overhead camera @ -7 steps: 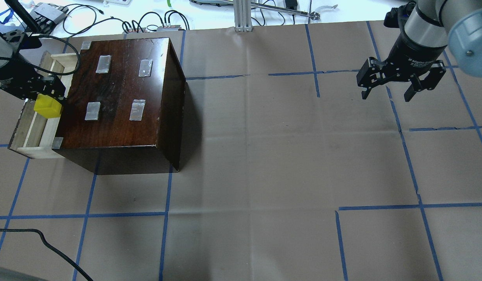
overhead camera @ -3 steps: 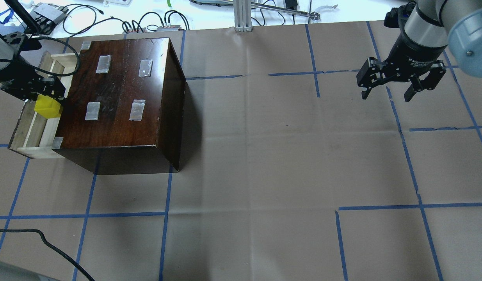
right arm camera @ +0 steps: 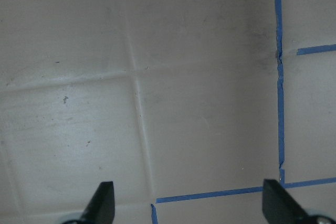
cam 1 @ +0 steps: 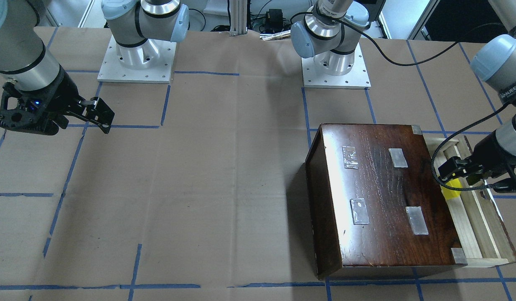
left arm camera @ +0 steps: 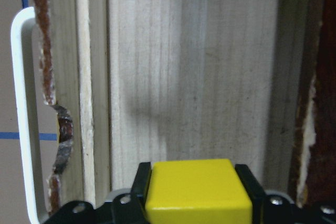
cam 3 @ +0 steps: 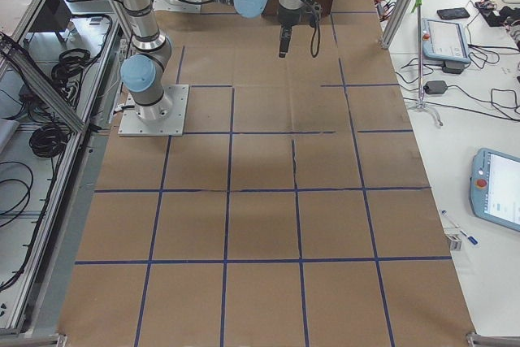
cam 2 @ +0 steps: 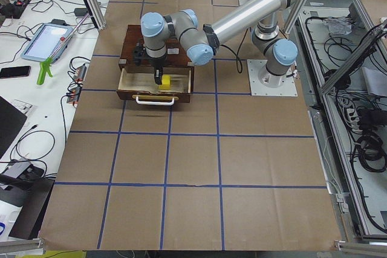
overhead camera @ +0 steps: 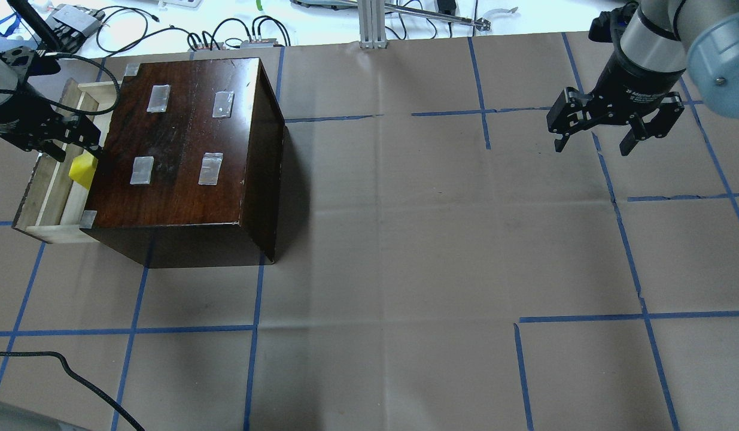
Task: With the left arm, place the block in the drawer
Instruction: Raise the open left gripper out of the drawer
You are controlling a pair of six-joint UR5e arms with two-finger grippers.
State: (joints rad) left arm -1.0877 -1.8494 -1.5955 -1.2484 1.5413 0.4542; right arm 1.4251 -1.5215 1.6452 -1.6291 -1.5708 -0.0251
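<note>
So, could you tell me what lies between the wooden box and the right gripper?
Overhead view: only blue-taped brown paper between the wooden box and the right gripper.

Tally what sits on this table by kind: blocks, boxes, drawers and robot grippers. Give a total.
Yellow block: 1
Wooden box: 1
Open drawer: 1
Grippers: 2 (left gripper, right gripper)
Total: 5
</note>
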